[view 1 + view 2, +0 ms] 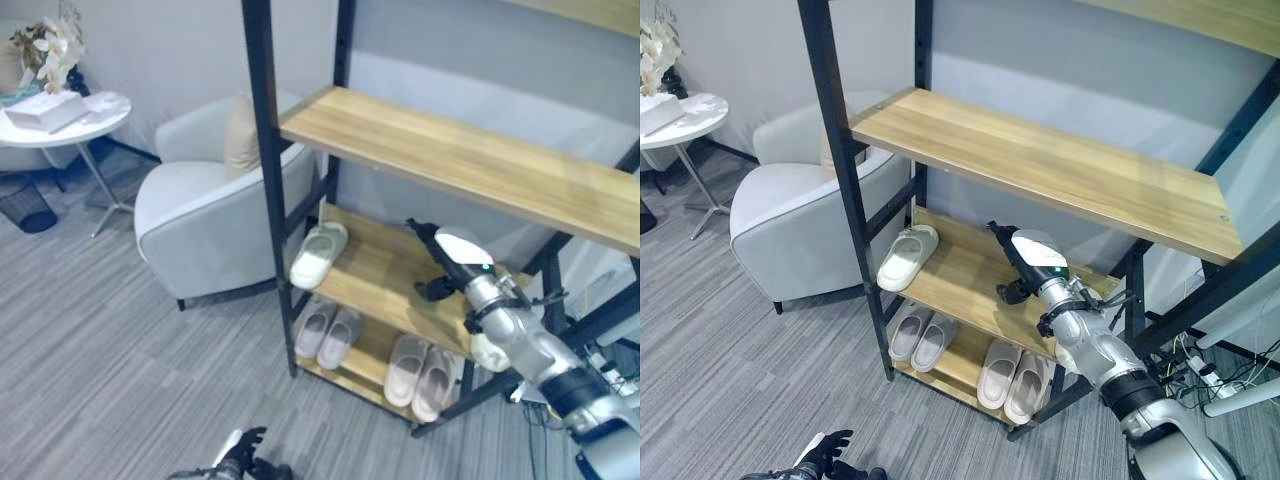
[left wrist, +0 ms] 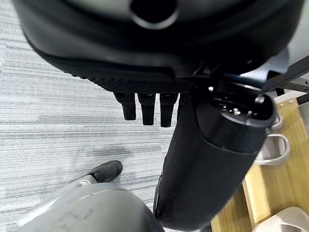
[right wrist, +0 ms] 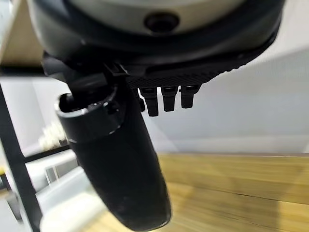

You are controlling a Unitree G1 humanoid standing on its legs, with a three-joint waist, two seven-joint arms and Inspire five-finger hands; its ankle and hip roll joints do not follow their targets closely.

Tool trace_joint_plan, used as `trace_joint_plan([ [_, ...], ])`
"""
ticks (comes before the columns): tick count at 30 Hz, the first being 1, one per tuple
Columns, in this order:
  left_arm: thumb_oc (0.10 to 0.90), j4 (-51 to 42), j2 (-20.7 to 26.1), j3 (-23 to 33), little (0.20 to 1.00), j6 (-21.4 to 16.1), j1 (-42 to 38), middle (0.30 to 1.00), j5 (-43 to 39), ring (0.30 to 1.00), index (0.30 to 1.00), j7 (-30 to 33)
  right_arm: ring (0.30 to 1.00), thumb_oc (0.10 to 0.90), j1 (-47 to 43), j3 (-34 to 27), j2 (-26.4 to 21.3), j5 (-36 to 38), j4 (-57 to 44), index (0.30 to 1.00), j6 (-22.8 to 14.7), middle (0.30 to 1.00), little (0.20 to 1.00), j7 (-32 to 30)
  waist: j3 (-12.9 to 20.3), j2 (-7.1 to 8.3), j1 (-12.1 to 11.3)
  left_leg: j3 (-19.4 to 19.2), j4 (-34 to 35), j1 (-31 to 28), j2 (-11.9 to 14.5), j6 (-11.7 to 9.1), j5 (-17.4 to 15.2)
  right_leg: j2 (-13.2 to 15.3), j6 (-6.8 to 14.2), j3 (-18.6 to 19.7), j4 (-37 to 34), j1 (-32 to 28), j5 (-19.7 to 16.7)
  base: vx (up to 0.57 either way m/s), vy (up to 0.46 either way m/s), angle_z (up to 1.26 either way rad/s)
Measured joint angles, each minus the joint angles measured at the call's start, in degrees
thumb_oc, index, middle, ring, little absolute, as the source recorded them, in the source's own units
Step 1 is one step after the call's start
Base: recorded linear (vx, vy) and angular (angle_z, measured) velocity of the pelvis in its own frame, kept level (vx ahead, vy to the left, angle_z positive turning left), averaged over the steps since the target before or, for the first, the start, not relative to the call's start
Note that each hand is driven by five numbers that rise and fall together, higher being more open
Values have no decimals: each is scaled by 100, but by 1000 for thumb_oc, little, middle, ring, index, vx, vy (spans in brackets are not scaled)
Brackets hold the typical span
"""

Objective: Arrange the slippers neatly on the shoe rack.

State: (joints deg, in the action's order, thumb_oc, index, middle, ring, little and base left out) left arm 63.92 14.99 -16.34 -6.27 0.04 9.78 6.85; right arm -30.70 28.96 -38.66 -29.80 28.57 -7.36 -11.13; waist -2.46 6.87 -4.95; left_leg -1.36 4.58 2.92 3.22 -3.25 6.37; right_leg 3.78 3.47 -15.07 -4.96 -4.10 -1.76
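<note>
Wooden boards on a black metal frame make up your shoe rack [image 1: 420, 140]. Its front left post [image 1: 268, 190] runs straight down past every shelf edge, and the bare stretch of the middle shelf [image 1: 385, 275] between the lone slipper and your right hand gives you open room.

One cream slipper [image 1: 319, 254] lies at the left end of that middle shelf, its toe out over the front edge, just beside the post. On the bottom shelf [image 1: 372, 352] you have two pairs side by side: a grey pair [image 1: 329, 331] to the left and a beige pair [image 1: 422, 369] to the right, toes toward you.

Left of the rack a light grey armchair [image 1: 205, 205] with a beige cushion [image 1: 241, 137] sits close against the frame, narrowing the approach from that side. Farther left, well apart, a round white side table [image 1: 70, 128] carries a white box [image 1: 46, 110] and pale flowers [image 1: 58, 45], with a dark mesh bin [image 1: 24, 202] beneath it. Grey striped carpet [image 1: 110, 360] lies open in front.

Your right hand [image 1: 440, 262] hovers over the right part of the middle shelf, fingers straight and relaxed, thumb spread, holding nothing. Your left hand [image 1: 243, 455] hangs low over the carpet near the bottom edge, fingers loosely extended, likewise holding nothing.
</note>
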Motion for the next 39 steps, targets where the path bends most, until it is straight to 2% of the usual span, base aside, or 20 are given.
trace_joint_plan([
  [10, 800, 50, 41, 3, 900, -7, -138, 900, -16, 900, 900, 0, 900, 800, -644, 652, -378, -608, 794, 900, 56, 900, 900, 25, -195, 117, -17, -6, -1, 20, -36, 32, -10, 37, 12, -4, 2, 21, 2, 0, 0, 0],
  [18, 800, 86, 76, 15, 900, -26, -190, 900, -47, 900, 900, 0, 900, 800, -781, 854, -981, -849, 1073, 900, 137, 900, 900, 82, -238, 190, 3, -3, -1, 188, -33, 39, -6, 39, 26, -4, 3, 189, -16, 0, 0, 0],
  [21, 800, 85, 90, 12, 900, -40, -199, 900, -49, 900, 900, -1, 900, 800, -777, 870, -1033, -851, 1306, 900, 142, 900, 900, 101, -251, 210, 20, -8, -1, 241, -35, 40, -6, 44, 28, 3, 3, 253, -24, -1, 4, -1],
  [29, 800, 86, 97, -35, 900, -38, -276, 900, -52, 900, 900, -4, 900, 800, -735, 870, -1186, -855, 1701, 900, 162, 900, 900, 140, -292, 202, 47, -9, -2, 392, -48, 63, 12, 69, 32, 2, 4, 403, -42, -9, 2, 0],
  [39, 800, 79, 69, -35, 900, -42, -438, 900, -111, 900, 900, -1, 900, 800, -728, 866, -1373, -1063, 1626, 900, 170, 900, 900, 247, -529, 114, 86, -12, -3, 602, -59, 81, 43, 82, 34, 11, 5, 616, -88, -17, 3, -1],
])
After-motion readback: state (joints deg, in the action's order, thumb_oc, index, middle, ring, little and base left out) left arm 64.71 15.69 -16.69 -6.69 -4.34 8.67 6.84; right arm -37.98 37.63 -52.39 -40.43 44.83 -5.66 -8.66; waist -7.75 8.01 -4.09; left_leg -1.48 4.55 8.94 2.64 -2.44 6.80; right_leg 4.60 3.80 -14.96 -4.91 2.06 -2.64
